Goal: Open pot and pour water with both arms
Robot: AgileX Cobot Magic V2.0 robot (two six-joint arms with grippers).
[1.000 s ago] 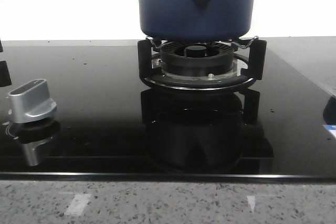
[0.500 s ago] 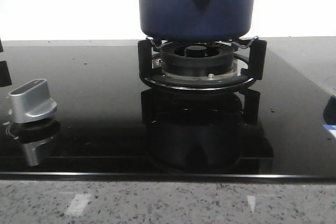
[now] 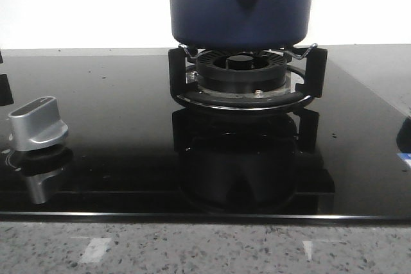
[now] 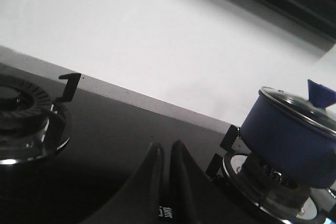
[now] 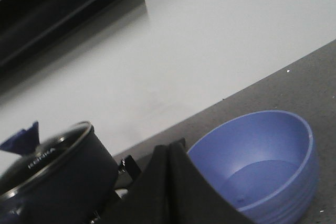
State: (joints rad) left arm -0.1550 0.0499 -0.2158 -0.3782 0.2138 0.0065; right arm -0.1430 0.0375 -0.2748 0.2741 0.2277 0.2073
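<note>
The dark navy pot [image 3: 241,4] stands on the black burner grate [image 3: 247,85] at the back centre; its triangular handle mount with a round hole faces me. In the left wrist view the pot [image 4: 289,140] wears a glass lid [image 4: 294,106] with a blue knob [image 4: 320,94]. My left gripper [image 4: 165,150] is shut on nothing, low over the black glass hob, well short of the pot. My right gripper [image 5: 169,150] is also shut and empty, between the pot [image 5: 52,177] and a blue bowl [image 5: 262,166]. The lid [image 5: 47,153] sits on the pot.
A silver stove knob [image 3: 38,123] sticks up from the glass hob [image 3: 115,133] at front left. A second burner [image 4: 23,114] lies to the left of the left gripper. The blue bowl sits on the grey counter right of the hob. A white wall runs behind.
</note>
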